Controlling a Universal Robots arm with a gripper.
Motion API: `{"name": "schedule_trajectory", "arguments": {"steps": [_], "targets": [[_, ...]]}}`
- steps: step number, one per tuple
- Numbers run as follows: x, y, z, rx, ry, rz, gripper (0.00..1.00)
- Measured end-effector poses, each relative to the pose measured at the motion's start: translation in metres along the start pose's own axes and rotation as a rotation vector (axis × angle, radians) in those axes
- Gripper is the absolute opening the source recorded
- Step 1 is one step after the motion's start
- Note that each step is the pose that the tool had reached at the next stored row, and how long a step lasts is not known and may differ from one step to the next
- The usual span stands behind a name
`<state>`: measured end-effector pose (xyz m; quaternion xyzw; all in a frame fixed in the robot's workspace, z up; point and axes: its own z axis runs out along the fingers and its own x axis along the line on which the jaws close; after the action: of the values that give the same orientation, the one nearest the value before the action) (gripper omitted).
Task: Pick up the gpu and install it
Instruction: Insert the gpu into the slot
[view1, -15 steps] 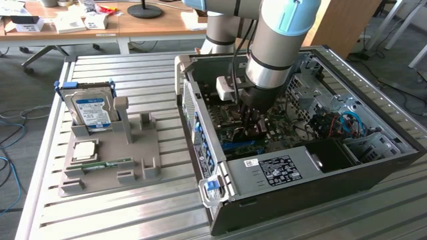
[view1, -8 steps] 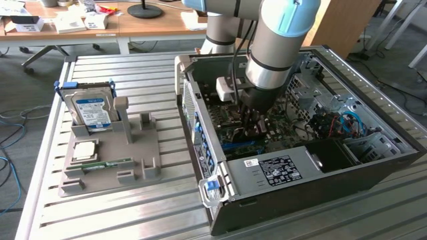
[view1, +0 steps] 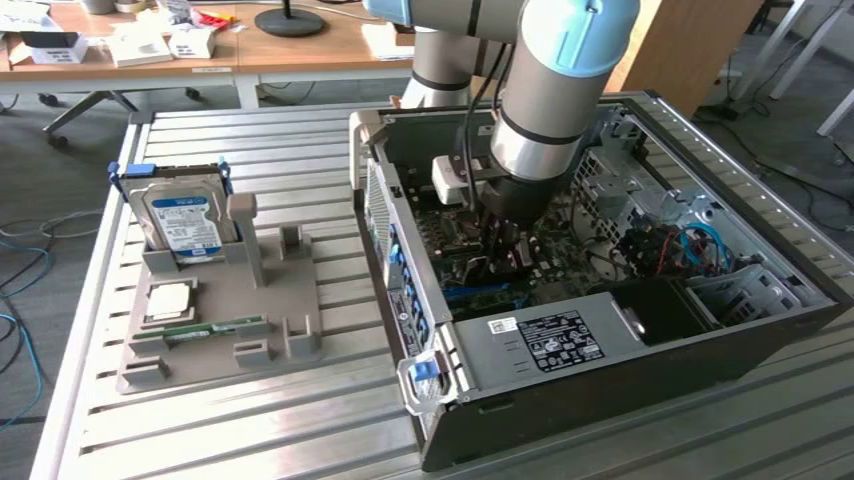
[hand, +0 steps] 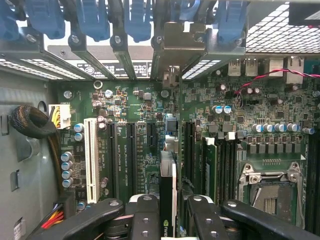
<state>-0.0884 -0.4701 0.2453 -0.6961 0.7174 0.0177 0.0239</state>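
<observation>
My gripper (view1: 509, 252) reaches down into the open computer case (view1: 400, 255), just above the motherboard. In the wrist view the gripper (hand: 169, 220) is shut on the gpu (hand: 167, 185), a thin dark card seen edge-on between the two black fingers (hand: 142, 215), with a green logo near the grip. The card hangs over the green motherboard (hand: 145, 100), in line with the black expansion slots (hand: 131, 150) and pointing at the rear bracket openings (hand: 172, 75). I cannot tell whether its lower edge touches a slot.
A white slot (hand: 91, 160), memory sticks (hand: 212, 170) and the processor socket (hand: 270, 192) flank the card. A black cable bundle (hand: 32, 125) lies by the case wall. Outside, a grey holder (view1: 220, 310) carries a hard drive (view1: 187, 225) and a green memory stick (view1: 214, 328).
</observation>
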Motion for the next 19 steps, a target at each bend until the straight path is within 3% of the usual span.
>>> {"name": "schedule_trajectory", "arguments": {"steps": [12, 15, 19], "targets": [[0.0000, 0.0000, 0.0001, 0.0001, 0.0002, 0.000, 0.26], [0.0000, -0.0001, 0.0002, 0.0003, 0.0068, 0.000, 0.26], [0.0000, 0.0000, 0.0001, 0.0002, 0.0075, 0.000, 0.26]]}}
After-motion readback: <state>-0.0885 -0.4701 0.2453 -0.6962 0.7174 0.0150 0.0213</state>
